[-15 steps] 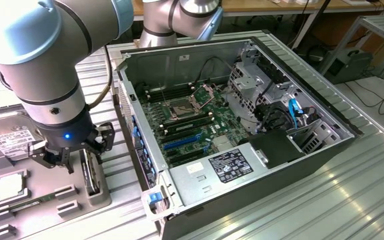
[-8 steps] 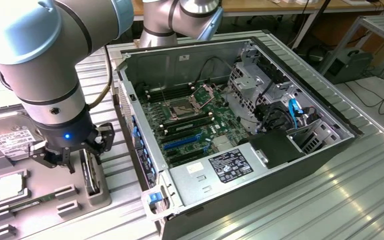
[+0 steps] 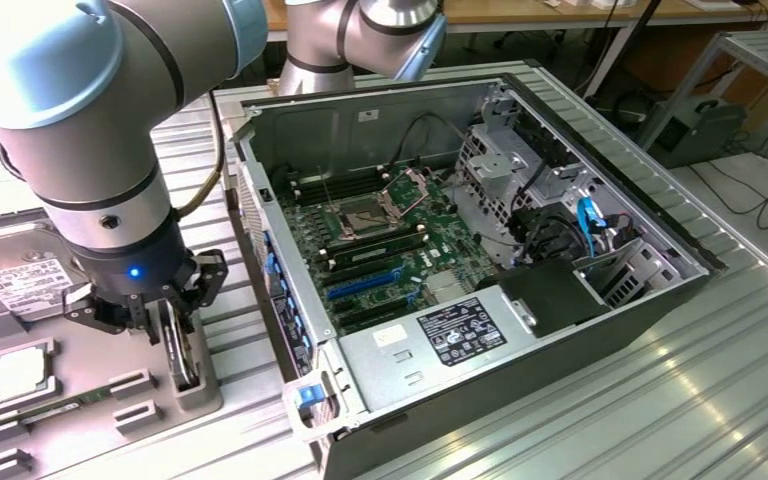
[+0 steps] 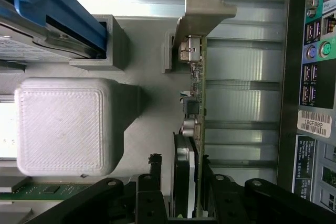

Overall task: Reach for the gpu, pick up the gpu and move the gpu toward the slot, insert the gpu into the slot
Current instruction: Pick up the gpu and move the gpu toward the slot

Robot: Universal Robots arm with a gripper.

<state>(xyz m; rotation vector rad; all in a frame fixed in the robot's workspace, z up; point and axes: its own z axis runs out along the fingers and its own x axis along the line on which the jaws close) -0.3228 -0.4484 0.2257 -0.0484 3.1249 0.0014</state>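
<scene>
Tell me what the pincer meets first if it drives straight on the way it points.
The gpu, standing on edge in the gray holder: the pincer sits right over its upper edge. Beneath the card it would likely meet the holder, though depth is unclear.

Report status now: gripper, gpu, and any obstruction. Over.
Gripper down at gpu, grip unconfirmed. Card upright in gray holder, beside the case. No obstruction seen.

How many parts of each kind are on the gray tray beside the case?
hard drive: 1
gpu: 1
RAM stick: 1
CPU: 1
Total: 4
</scene>
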